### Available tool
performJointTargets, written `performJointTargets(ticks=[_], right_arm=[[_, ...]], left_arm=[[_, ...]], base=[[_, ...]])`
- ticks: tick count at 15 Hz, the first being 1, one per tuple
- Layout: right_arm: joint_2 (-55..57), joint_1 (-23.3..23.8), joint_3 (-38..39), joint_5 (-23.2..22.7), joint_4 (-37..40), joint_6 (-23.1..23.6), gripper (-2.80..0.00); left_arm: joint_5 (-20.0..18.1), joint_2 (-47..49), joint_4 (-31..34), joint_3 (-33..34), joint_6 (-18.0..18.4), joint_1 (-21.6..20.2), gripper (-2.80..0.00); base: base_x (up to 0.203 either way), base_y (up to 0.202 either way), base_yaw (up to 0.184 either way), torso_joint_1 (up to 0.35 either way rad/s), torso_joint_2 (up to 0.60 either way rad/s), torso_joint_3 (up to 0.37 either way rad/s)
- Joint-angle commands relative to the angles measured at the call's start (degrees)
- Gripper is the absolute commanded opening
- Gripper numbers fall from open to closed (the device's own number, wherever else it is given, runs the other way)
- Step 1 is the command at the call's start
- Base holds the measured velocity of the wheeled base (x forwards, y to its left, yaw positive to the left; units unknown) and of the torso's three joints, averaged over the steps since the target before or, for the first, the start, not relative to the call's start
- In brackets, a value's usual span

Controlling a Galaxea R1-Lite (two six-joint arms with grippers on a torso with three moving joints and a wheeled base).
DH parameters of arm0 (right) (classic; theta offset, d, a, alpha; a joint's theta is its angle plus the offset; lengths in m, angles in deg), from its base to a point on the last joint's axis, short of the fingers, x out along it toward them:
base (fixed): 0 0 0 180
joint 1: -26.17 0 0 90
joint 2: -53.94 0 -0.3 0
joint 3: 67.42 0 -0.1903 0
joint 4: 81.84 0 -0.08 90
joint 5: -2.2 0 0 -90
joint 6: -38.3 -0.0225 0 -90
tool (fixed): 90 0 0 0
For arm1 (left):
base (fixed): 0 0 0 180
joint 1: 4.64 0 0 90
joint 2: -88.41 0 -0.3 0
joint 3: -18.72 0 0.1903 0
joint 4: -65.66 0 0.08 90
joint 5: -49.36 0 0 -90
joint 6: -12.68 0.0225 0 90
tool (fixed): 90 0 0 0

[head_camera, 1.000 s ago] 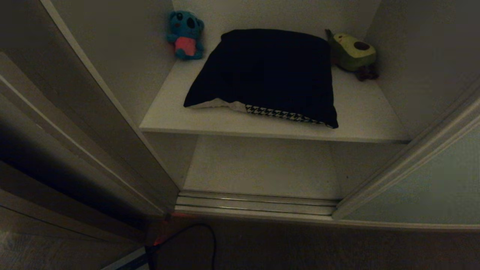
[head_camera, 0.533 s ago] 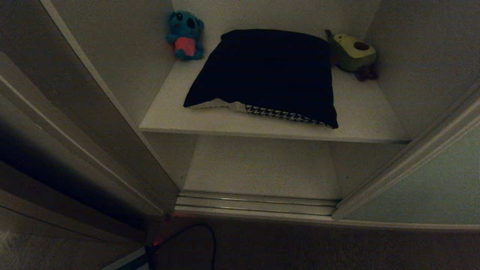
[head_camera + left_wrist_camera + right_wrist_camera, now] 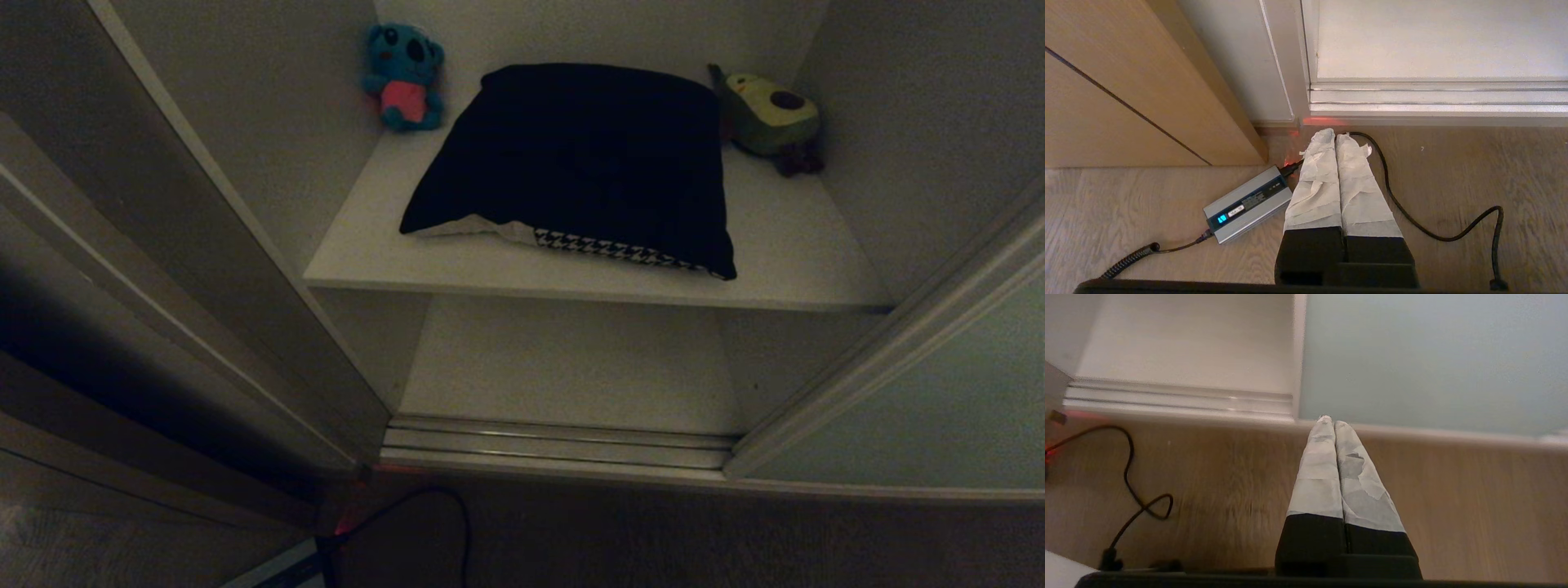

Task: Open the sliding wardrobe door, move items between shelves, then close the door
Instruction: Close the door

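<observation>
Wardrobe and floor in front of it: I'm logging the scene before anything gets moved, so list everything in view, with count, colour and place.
sliding wardrobe door: one, pale grey-green, slid to the right.
shelves: two, white; upper, lower.
cushion: one, black side up, upper shelf.
koala plush: one, blue, back left.
avocado plush: one, green, back right.
power adapter: one, grey, floor.
cables: two, black, floor.
left gripper: shut, over the floor.
right gripper: shut, near the door's foot.

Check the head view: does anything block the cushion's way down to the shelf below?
Nothing visible does. The cushion lies on the upper shelf; the lower shelf shows bare, and the sliding door stands aside.
</observation>
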Motion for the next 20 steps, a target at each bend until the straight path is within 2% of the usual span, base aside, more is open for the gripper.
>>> performJointTargets(ticks=[1,6,9,10,11,12,14,16,18,20], right_arm=[[8.29,0.44,-4.35,1.25,0.86,-1.03,-2.80],[20.58,5.33,-14.89,3.53,1.44,-10.51,-2.80],[22.19,4.79,-16.71,3.04,3.15,-11.70,-2.80],[23.30,4.67,-17.46,2.48,3.74,-13.61,-2.80],[24.40,4.78,-18.46,-0.14,3.82,-15.99,-2.80],[25.24,5.11,-19.56,-4.61,3.78,-17.34,-2.80],[27.52,5.58,-21.64,-13.17,3.50,-18.39,-2.80],[29.76,6.29,-22.07,-18.77,1.25,-18.41,-2.80],[32.15,11.42,-22.08,-22.09,-2.43,-18.52,-2.80],[34.00,17.64,-22.08,-27.68,-6.07,-18.49,-2.80]], left_arm=[[0.00,0.02,0.05,0.01,0.02,0.00,-2.80],[0.00,0.02,0.05,0.01,0.02,0.00,-2.80],[0.00,0.02,0.05,0.01,0.02,0.00,-2.80],[0.00,0.02,0.05,0.01,0.02,0.00,-2.80],[0.00,0.02,0.05,0.01,0.02,0.00,-2.80],[0.00,0.02,0.05,0.01,0.02,0.00,-2.80],[0.00,0.02,0.05,0.01,0.02,0.00,-2.80],[0.00,0.02,0.05,0.01,0.02,0.00,-2.80],[0.00,0.02,0.05,0.01,0.02,0.00,-2.80],[0.00,0.02,0.05,0.01,0.02,0.00,-2.80]], base=[[0.000,0.000,0.000,0.000,0.00,0.000],[0.000,0.000,0.000,0.000,0.00,0.000],[0.000,0.000,0.000,0.000,0.00,0.000],[0.000,0.000,0.000,0.000,0.00,0.000],[0.000,0.000,0.000,0.000,0.00,0.000],[0.000,0.000,0.000,0.000,0.00,0.000],[0.000,0.000,0.000,0.000,0.00,0.000],[0.000,0.000,0.000,0.000,0.00,0.000],[0.000,0.000,0.000,0.000,0.00,0.000],[0.000,0.000,0.000,0.000,0.00,0.000]])
